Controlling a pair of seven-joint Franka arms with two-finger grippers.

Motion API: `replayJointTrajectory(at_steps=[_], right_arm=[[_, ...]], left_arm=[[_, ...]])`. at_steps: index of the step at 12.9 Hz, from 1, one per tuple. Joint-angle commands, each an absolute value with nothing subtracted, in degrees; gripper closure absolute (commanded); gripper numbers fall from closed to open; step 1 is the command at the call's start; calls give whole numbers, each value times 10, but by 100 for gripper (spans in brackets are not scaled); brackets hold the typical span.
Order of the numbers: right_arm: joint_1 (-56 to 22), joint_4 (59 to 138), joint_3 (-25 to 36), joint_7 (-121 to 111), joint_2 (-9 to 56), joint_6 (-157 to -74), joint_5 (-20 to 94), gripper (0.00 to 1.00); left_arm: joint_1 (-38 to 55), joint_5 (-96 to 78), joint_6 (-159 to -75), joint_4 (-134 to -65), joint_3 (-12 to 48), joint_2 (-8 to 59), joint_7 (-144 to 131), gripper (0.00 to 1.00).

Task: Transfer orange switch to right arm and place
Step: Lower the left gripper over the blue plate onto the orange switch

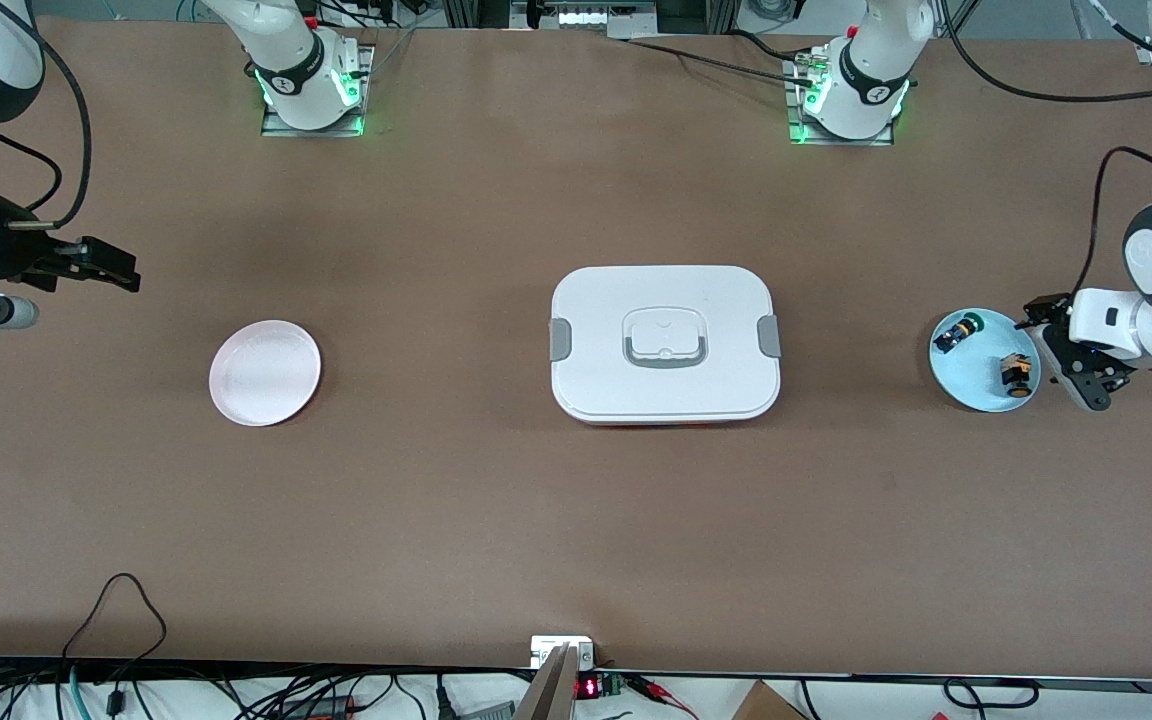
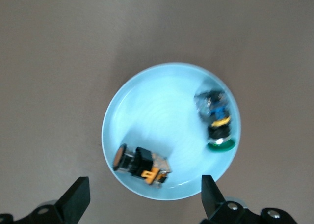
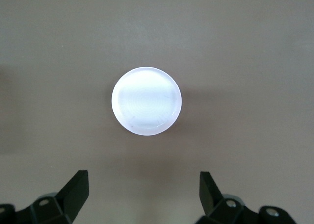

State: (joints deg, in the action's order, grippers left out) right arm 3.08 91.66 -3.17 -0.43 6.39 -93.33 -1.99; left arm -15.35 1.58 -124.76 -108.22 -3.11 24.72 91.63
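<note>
I see a brown paper-covered surface [image 1: 496, 480] from the high front camera. At the left arm's end sits a round pale blue plate [image 1: 976, 385]. On it lies the tiny black orange switch [image 1: 1014, 374] with its orange band, on the part of the plate nearer the front camera. A small black part with a green cap [image 1: 958, 331] lies on the same plate, farther from the camera and apart from the switch. My left gripper [image 1: 1086, 365] hangs just beside the plate's edge, fingers [image 2: 76, 199] spread wide and holding nothing; the wrist view cuts them off at the frame's edge. A white rectangular lidded box [image 1: 664, 343] with grey clasps sits mid-table. Toward the right arm's end lies an empty round pale pink plate [image 1: 265, 372]. My right gripper [image 1: 106, 268] waits above the surface near that end, fingers [image 3: 73, 194] spread apart, its arm mostly out of frame.
</note>
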Motion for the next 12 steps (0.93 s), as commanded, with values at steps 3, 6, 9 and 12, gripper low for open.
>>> replayJointTrajectory(at_steps=[3, 6, 9, 12], right_arm=[[37, 919, -36, -11, 54, -931, -11, 0], [38, 919, -35, -11, 53, -928, -11, 0], [38, 912, -34, -10, 54, -929, -11, 0], [38, 904, -34, -11, 55, -929, -11, 0]], left_arm=[[-167, 13, -1303, -1095, -25, 280, 1136, 0], [-182, 11, -1340, -1120, -25, 284, 1198, 0], [-189, 3, -1355, -1133, -22, 287, 1207, 0], [-200, -2, -1379, -1148, -15, 288, 1208, 0]])
